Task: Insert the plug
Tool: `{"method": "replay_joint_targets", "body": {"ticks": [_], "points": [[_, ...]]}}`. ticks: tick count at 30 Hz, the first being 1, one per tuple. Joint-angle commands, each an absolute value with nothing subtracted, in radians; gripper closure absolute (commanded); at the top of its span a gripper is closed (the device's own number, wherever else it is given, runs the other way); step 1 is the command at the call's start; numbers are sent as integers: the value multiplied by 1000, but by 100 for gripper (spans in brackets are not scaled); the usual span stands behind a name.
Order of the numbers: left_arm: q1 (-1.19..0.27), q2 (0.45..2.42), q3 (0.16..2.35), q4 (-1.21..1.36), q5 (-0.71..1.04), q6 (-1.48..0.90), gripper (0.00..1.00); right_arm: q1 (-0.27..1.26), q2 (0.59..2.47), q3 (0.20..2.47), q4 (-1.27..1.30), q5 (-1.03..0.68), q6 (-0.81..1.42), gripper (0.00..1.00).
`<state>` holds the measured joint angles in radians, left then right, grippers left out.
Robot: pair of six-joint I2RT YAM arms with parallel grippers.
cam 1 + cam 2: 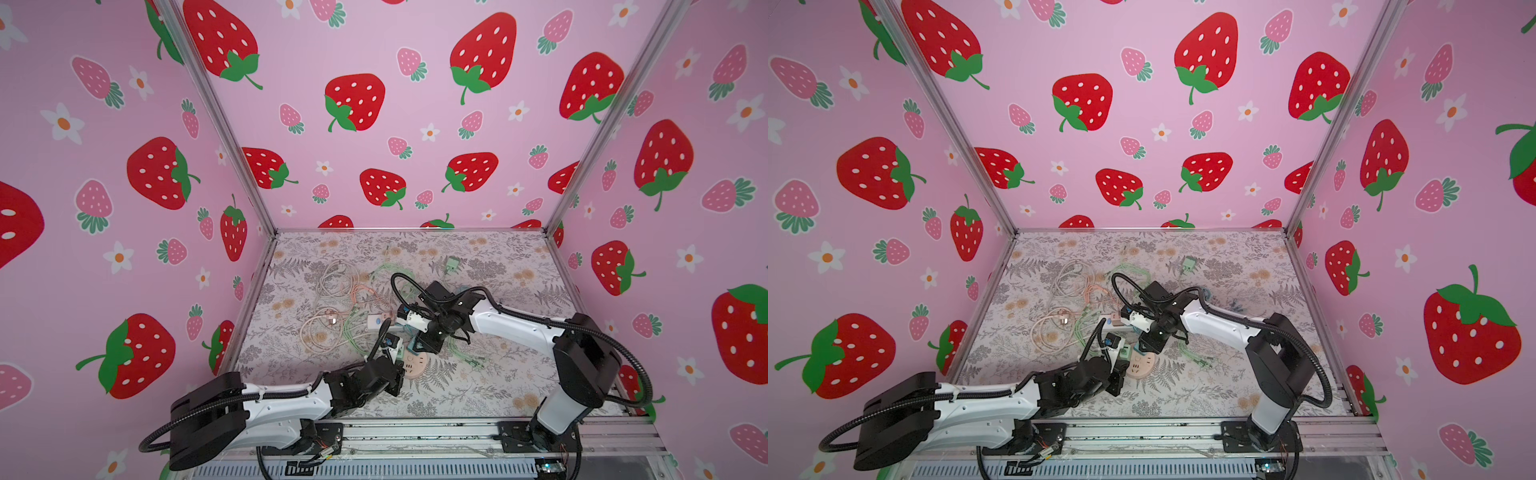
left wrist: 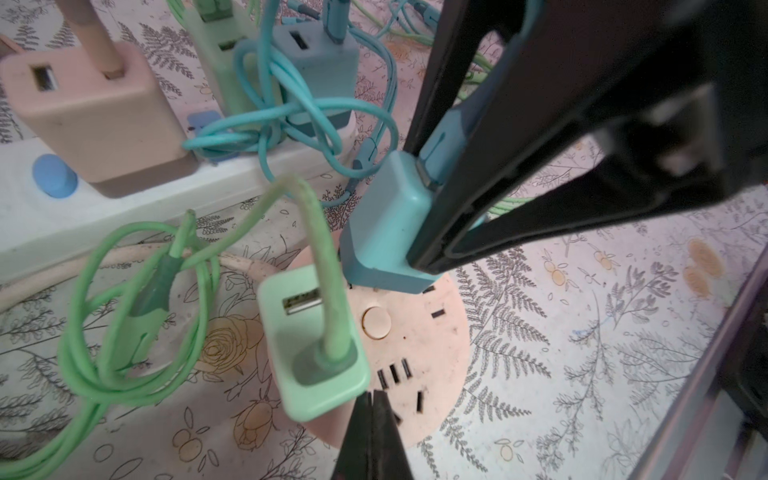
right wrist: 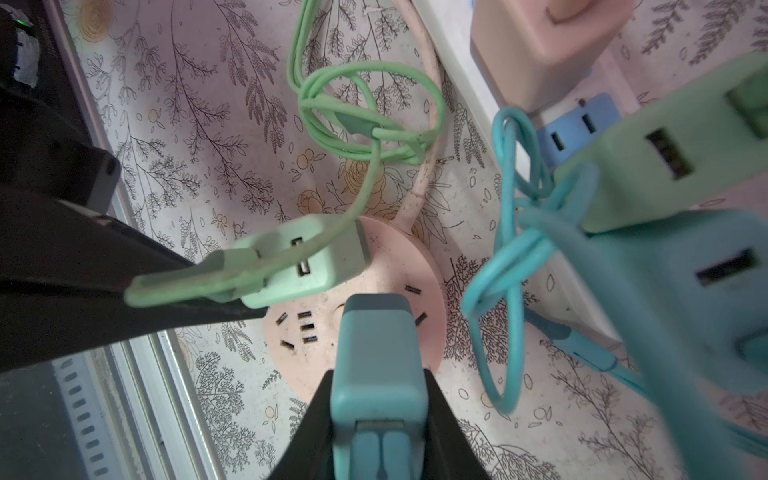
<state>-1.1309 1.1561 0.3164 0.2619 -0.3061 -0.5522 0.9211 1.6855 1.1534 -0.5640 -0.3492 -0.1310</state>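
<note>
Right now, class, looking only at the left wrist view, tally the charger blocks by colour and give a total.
Pink charger: 1
Green charger: 2
Blue charger: 2
Total: 5

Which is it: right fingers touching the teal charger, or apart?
Touching. Right wrist view: right fingers clamp the teal charger on both sides, no gap.

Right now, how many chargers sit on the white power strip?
3: a pink charger by the blue button, a green charger next, then a blue charger. More may be hidden.
</note>
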Motion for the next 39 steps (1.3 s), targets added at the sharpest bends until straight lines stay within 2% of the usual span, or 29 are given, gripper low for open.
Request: {"method": "replay_joint_targets", "body": {"ticks": [1, 14, 29, 39], "points": [[-1134, 1204, 312, 310, -336, -549, 100, 927, 1693, 1162, -591, -342, -142, 98], [-1135, 1333, 348, 298, -354, -594, 100, 928, 1713, 1190, -625, -290, -161, 98], [-1135, 1281, 316, 222, -318, -615, 100, 966, 1822, 1280, -745, -201, -241, 98], [-1136, 1324, 326, 237, -321, -621, 100, 1000, 1869, 1323, -809, -166, -242, 98]]}}
